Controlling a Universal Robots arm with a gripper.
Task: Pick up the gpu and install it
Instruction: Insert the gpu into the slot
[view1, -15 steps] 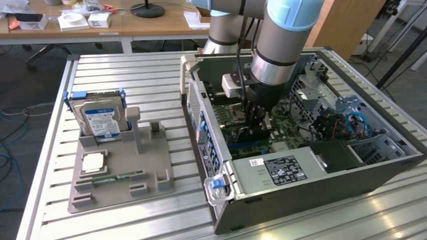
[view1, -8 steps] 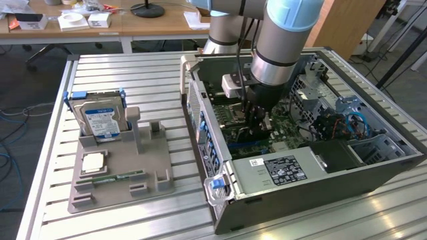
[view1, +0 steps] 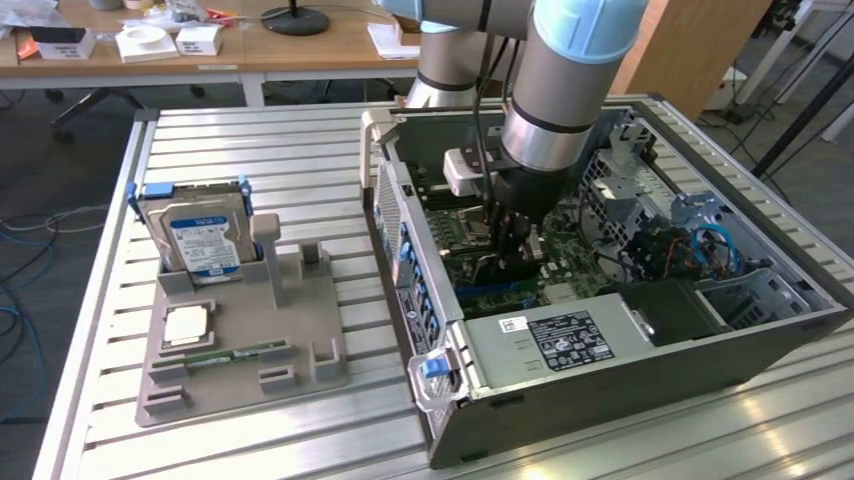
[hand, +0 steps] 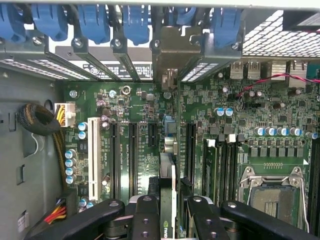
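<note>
While the arm reaches down into the open computer case (view1: 747, 330), its gripper (hand: 167, 210) is mostly closed on the graphics card (hand: 167, 190), which stands on its thin edge between the two black fingers (hand: 145, 215). In the wrist view the card runs away from the camera toward the back wall of the case, where its pale metal end bracket (hand: 172, 55) sits among the row of blue slot clips (hand: 135, 22). Below it lies the green main board (hand: 280, 115) with several long dark slots (hand: 132, 155) side by side. The card appears lined up over one of them, though whether its lower edge has entered the slot cannot be told.

In the exterior view the case lies on its side on a slatted metal table (view1: 267, 150), and the gripper (view1: 514, 240) is deep inside, over the board. On the exterior view's left, a grey parts tray (view1: 314, 340) carries a hard drive (view1: 200, 235), a processor chip (view1: 187, 325) and a memory stick (view1: 247, 352).

To do this step well, the card likely has to stay upright and parallel to the slot, with its bracket meeting the gap in the back wall. Pressure should probably go straight down and evenly along its length. A tilt could jam one end or strain the board.
</note>
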